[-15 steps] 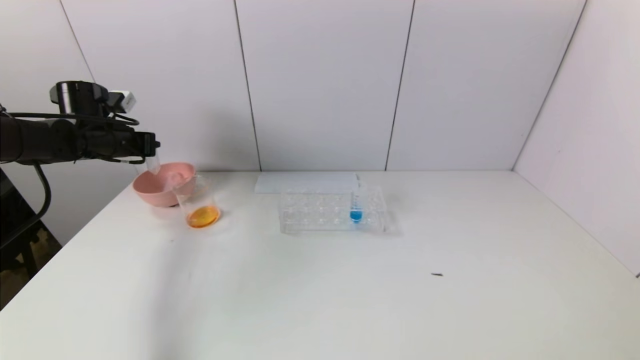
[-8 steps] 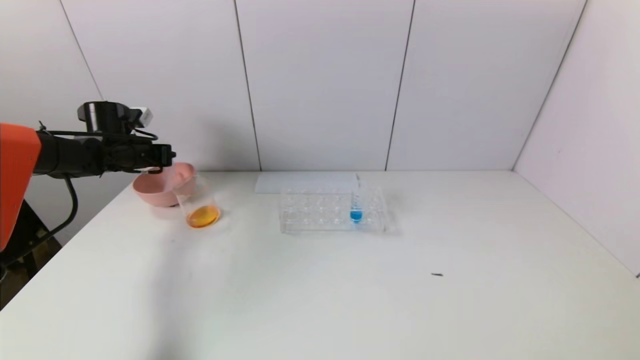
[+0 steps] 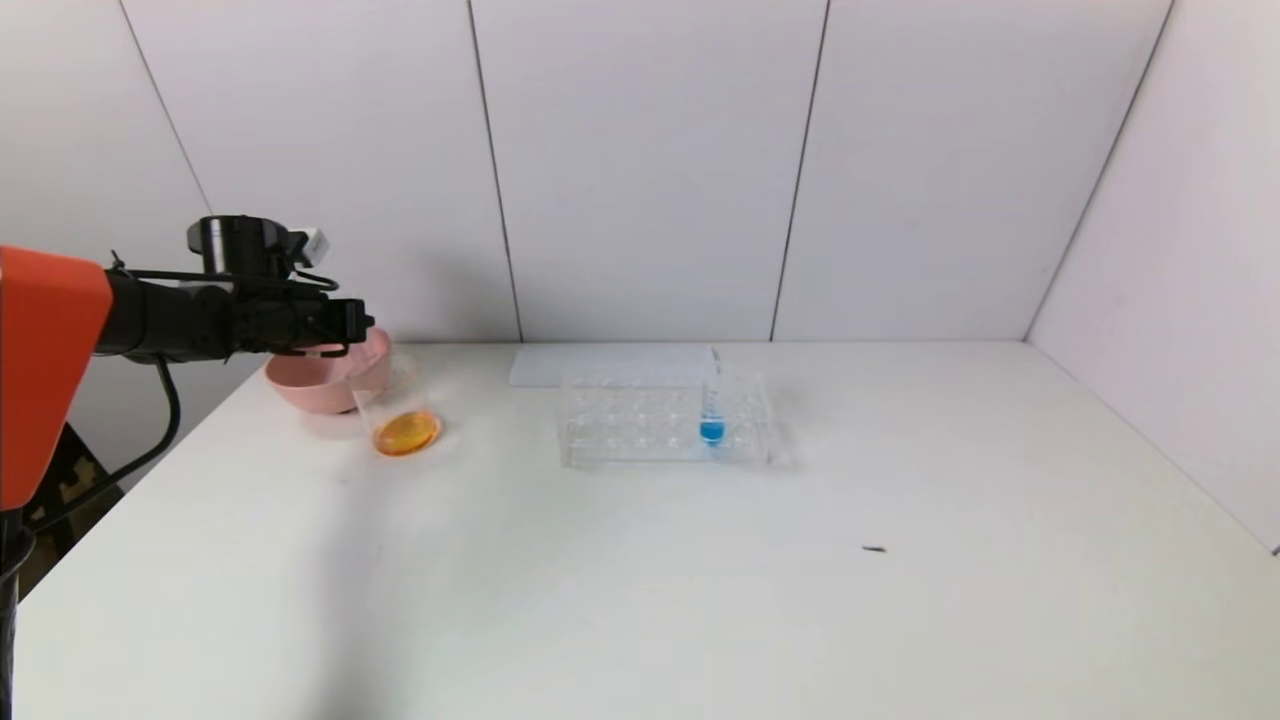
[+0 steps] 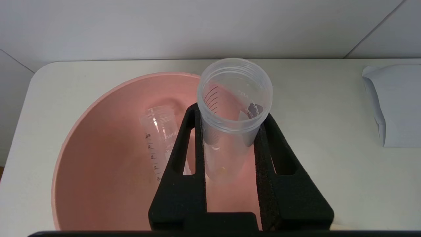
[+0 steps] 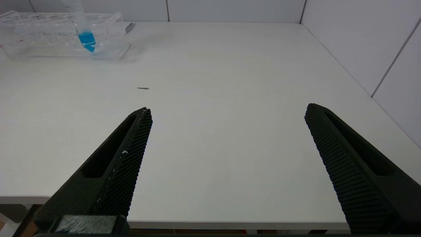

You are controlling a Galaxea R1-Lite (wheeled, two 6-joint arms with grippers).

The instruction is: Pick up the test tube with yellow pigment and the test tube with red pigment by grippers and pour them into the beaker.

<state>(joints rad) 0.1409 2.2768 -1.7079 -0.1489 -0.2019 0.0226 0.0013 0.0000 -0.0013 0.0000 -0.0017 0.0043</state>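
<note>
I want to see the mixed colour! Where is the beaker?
In the head view the beaker stands on the table's left side, touching the pink bowl, with the left gripper above them.

Head view high over table (image 3: 640,600); wrist views close, low

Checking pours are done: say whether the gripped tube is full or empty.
Nearly empty: the tube in the left gripper looks clear, only a yellowish trace inside.

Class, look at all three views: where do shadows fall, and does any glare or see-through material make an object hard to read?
Head view: a soft shadow lies on the table right of the tube rack. Left wrist view: the clear tube in the left gripper takes on the pink bowl behind it. Right wrist view: even light, no glare.
</note>
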